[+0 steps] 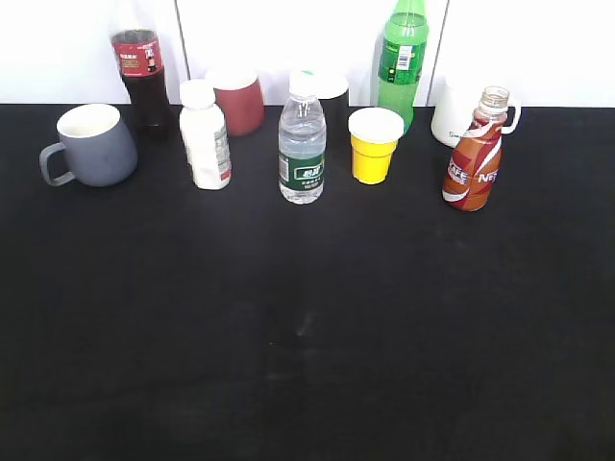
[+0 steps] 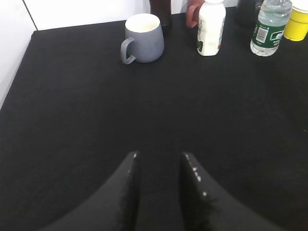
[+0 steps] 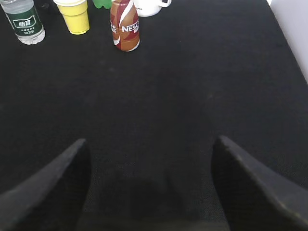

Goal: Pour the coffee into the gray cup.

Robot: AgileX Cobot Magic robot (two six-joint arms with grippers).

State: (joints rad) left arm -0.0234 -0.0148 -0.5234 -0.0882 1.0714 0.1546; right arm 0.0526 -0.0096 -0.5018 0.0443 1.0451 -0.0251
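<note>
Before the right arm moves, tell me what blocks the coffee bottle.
Nothing visible does. Bare black table lies between the right pincer, wide open, and the coffee bottle. The yellow cup stands apart, left of it.

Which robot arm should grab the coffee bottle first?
Probably the right. The coffee bottle stands ahead of the right pincer, which is open wide. The left pincer faces the gray cup instead.
</note>
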